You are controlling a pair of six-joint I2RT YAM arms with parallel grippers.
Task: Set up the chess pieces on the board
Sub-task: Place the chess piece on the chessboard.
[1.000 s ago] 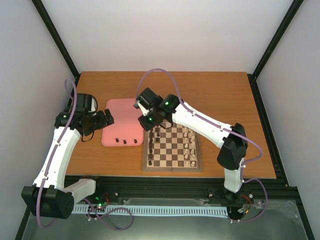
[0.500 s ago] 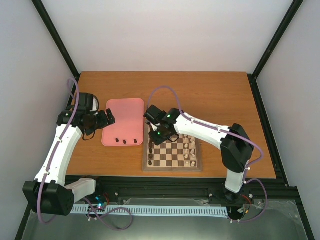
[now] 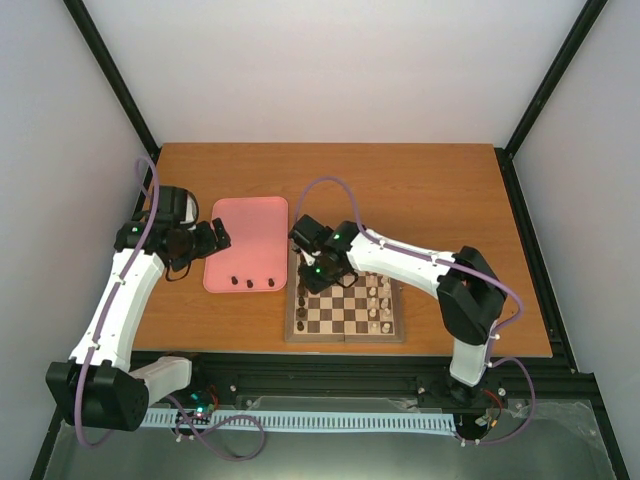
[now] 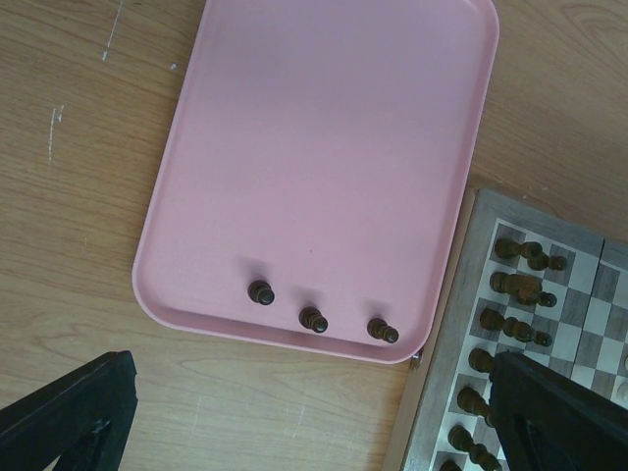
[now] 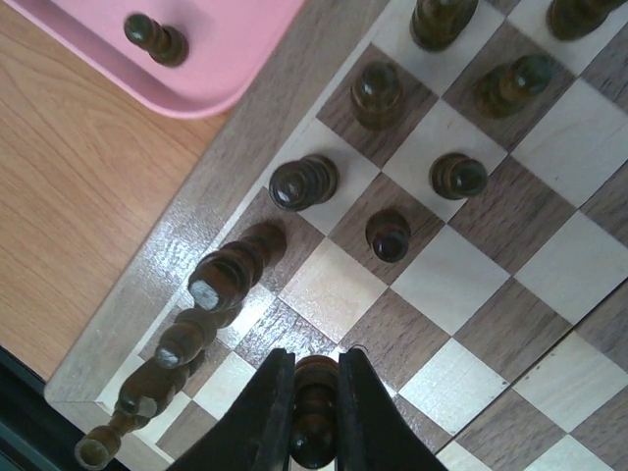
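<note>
Just left of the board lies the tray, three chess pieces along its near edge.

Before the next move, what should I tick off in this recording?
1. Right hand shut on a dark piece: ok.
2. Held piece over the board: ok.
3. Square under that piece free: cannot tell, the piece hides it.
4. Left hand open, holding nothing: ok.
5. Tray cleared: not ok, three dark pieces stand on it.
</note>
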